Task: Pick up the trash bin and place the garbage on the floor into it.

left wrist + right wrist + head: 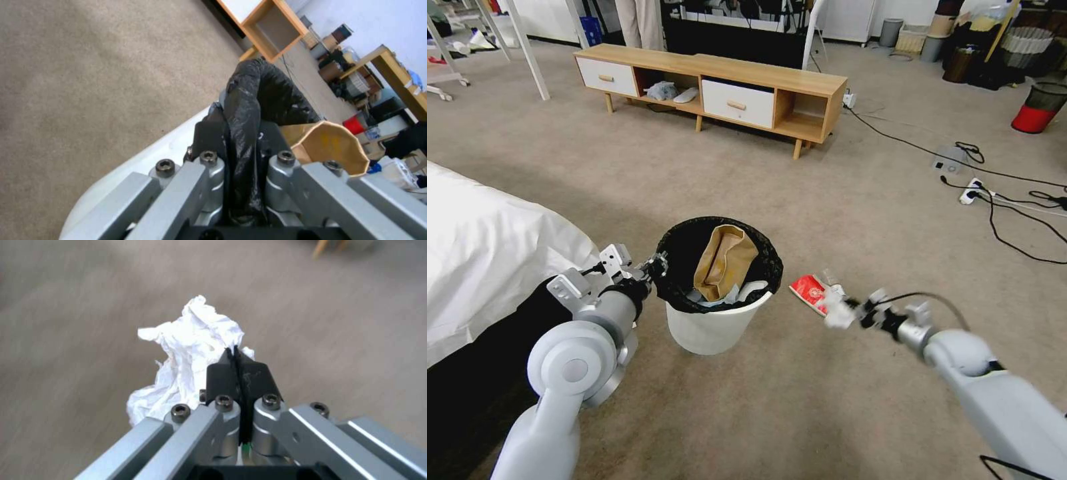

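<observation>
The trash bin (714, 330) is white with a black bag over its rim and sits mid-floor on the carpet. My left gripper (656, 268) is shut on the rim's left side. In the left wrist view the fingers (209, 133) pinch the black bag fold (249, 93), beside the bin's white wall (146, 160). A brown paper bag (724, 261) (331, 146) leans inside over pale litter. My right gripper (837, 313) (236, 355), low to the right of the bin, is shut on a crumpled white tissue (191, 346). A red packet (810, 291) lies on the carpet between them.
A bed with a white sheet (487, 247) is close on the left. A low wooden cabinet (714, 87) stands across the room. Black cables and a white power strip (970, 193) lie at the right, with a red-based mesh bin (1037, 107) beyond.
</observation>
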You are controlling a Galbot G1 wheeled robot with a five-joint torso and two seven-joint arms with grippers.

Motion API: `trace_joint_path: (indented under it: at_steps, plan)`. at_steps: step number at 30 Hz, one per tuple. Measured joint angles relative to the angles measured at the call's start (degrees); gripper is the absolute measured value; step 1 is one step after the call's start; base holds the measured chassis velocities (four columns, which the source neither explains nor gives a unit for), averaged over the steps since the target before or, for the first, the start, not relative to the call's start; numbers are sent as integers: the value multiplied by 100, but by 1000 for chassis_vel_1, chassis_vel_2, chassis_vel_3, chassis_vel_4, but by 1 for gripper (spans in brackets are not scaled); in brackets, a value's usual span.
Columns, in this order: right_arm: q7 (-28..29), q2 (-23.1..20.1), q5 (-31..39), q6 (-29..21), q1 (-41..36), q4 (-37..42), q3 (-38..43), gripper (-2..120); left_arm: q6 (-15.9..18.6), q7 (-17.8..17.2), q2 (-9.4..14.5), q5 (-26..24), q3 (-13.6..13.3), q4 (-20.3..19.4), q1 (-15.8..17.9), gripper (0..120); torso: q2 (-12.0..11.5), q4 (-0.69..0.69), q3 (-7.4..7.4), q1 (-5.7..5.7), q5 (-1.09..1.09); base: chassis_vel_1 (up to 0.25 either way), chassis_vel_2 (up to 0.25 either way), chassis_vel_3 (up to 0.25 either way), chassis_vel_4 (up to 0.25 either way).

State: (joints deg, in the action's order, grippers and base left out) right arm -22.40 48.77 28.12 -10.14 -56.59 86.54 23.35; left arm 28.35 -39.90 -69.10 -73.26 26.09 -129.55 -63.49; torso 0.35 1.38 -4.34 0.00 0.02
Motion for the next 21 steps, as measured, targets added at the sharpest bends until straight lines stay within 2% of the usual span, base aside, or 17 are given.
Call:
trace_joint_path:
  at_steps: [2,6,11,21]
  plan:
    - [67,-19,124,18,36,435,436,0,9,-16,37,-29,3,0,35,6,0,0,0,0,-1,0,0,0,0]
    - [165,-49,300,15,106,857,709,0,17,-20,55,-46,0,0,51,6,0,-2,0,0,-2,0,0,0,0]
    - [333,-223,720,-37,207,1851,1207,0,33,-21,82,-52,-29,8,52,6,0,-1,0,0,-3,0,0,0,0]
    - [320,-403,1287,23,164,2887,1418,0,51,-6,94,-38,-107,19,33,6,0,-1,0,0,-2,0,0,0,0]
